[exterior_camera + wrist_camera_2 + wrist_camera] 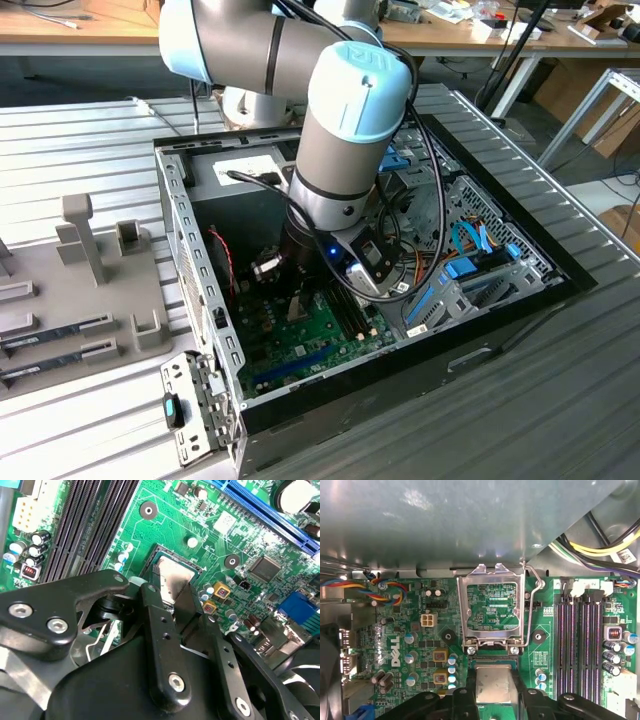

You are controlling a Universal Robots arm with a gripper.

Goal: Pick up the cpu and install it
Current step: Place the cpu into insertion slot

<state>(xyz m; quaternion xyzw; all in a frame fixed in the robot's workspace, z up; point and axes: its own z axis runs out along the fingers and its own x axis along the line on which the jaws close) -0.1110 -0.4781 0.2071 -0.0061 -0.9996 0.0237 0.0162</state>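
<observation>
We see the arm reaching down into the open computer case (440, 330), which lies on the ribbed bench (90, 150). In both wrist views the gripper (493, 687) is low over the green motherboard (165, 510). Its black fingers (160, 630) are pinching the cpu (493, 682) by two opposite edges; the silver top shows between them. The cpu sits in or just over the socket (172, 575); we cannot tell whether it is fully seated. In the first wrist view the metal retention frame (492, 607) and its wire lever (536, 587) stand flipped open just beyond the cpu. The dark memory slots (580, 640) run beside the socket, with blue expansion slots (270, 510) on its other side
</observation>
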